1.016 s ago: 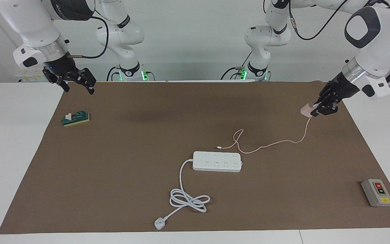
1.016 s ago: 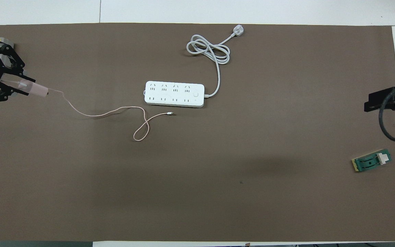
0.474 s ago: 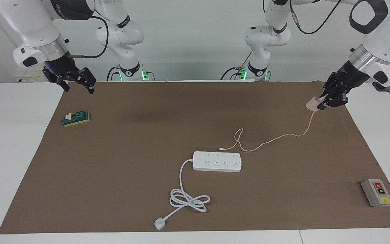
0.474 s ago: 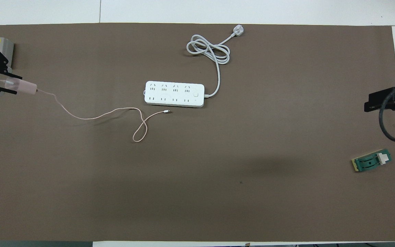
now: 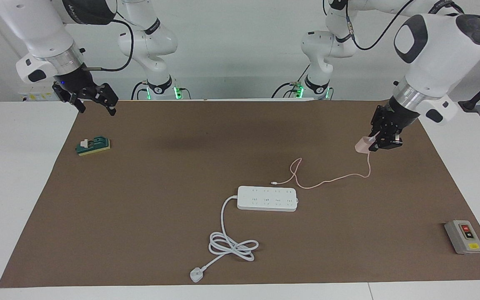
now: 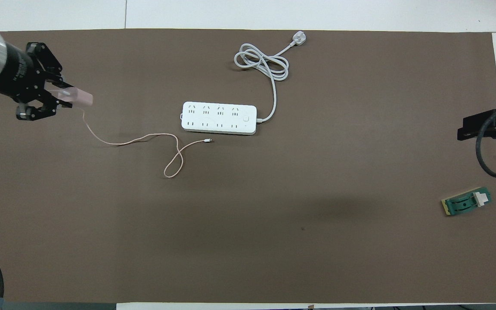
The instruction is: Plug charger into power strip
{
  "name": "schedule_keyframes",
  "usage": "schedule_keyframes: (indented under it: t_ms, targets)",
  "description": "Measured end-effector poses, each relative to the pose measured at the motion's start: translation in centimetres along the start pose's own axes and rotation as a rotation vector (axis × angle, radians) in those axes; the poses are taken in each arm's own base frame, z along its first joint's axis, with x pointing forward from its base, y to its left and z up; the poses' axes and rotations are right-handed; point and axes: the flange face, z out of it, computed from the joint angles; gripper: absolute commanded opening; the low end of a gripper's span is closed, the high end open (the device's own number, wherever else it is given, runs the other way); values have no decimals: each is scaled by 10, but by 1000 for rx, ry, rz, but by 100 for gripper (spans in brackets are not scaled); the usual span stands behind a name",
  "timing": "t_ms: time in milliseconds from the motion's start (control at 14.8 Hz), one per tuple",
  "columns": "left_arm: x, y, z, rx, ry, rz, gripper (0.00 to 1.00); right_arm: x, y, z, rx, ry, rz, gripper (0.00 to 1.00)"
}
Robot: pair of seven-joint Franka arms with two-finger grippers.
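My left gripper [image 5: 376, 143] is shut on the pale-pink charger [image 5: 363, 145] and holds it above the brown mat toward the left arm's end of the table. It also shows in the overhead view [image 6: 60, 95] with the charger [image 6: 81, 98]. The thin pink cable [image 5: 332, 179] hangs from the charger and trails across the mat, ending in a loop beside the power strip. The white power strip [image 5: 267, 198] lies flat mid-table, outlets up, and shows in the overhead view [image 6: 218, 118]. My right gripper [image 5: 97, 107] waits open over the mat's edge at the right arm's end.
A green block with a white switch [image 5: 94, 146] lies under the right gripper's area. A grey box with red and black buttons [image 5: 464, 236] sits at the left arm's end. The strip's thick white cord [image 5: 232, 246] coils away from the robots and ends in a white plug [image 5: 196, 275].
My left gripper has carried the charger inward from the mat's edge toward the power strip and turned it. The cable has shifted slightly. The right arm has not moved.
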Motion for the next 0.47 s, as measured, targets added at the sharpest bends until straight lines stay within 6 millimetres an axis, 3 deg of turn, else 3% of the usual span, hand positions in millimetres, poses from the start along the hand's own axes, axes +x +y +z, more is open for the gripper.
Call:
schedule_keyframes:
  t_ms: [271,474]
  targets:
    - [-46,22,73,16,52,-10,0,0,0,0,0,0,0,100]
    - [-53,27,112,12,58,-9,0,0,0,0,0,0,0,100]
